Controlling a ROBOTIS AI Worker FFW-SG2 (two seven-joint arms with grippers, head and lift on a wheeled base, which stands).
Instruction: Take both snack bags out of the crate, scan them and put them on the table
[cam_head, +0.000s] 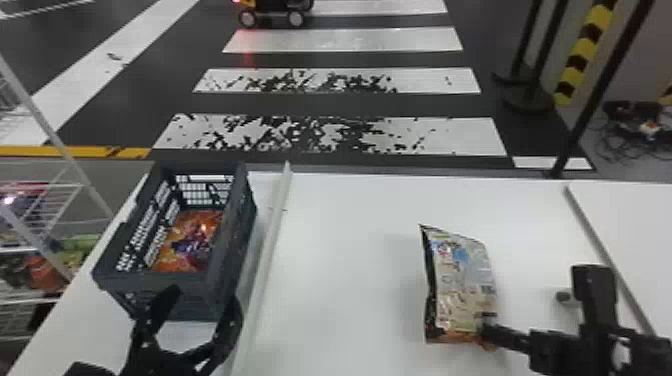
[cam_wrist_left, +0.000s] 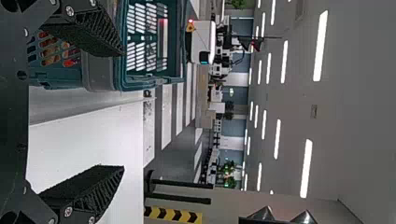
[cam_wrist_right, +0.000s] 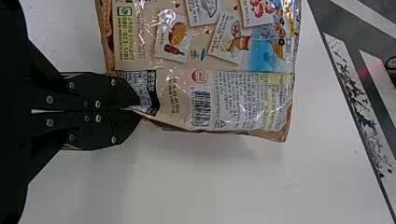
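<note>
Gripping the lower right corner of a beige snack bag (cam_head: 462, 285), the right pincer (cam_head: 487, 331) is at the near right of the head view, above the white tabletop (cam_head: 350, 290). The right wrist view finds its two black fingers (cam_wrist_right: 116, 95) closed together, with the bag's corner pinched at their tips. The bag is roughly upright, its barcode (cam_wrist_right: 201, 108) side turned to the head camera; whether its bottom edge touches the tabletop cannot be determined.

At the near left, the left pincer (cam_head: 202, 300) is wide open by the near end of the crate (cam_head: 165, 287). In the left wrist view, the left pincer (cam_wrist_left: 122, 110) has its fingers well apart and nothing between them.

The crate is dark, with slatted walls, and rests on the left part of the tabletop. The second bag, orange with a purple patch (cam_head: 190, 242), lies inside it. A pale raised strip (cam_head: 272, 225) runs along the crate's right side.

To the left, beside the tabletop, is a white wire rack (cam_head: 42, 247) holding packets. Beyond the tabletop, the dark floor bears broad white stripes (cam_head: 450, 135), worn in places. A yellow and black post (cam_head: 582, 55) rises at the right. Farthest off in the head view is a wheeled machine (cam_head: 272, 7).
</note>
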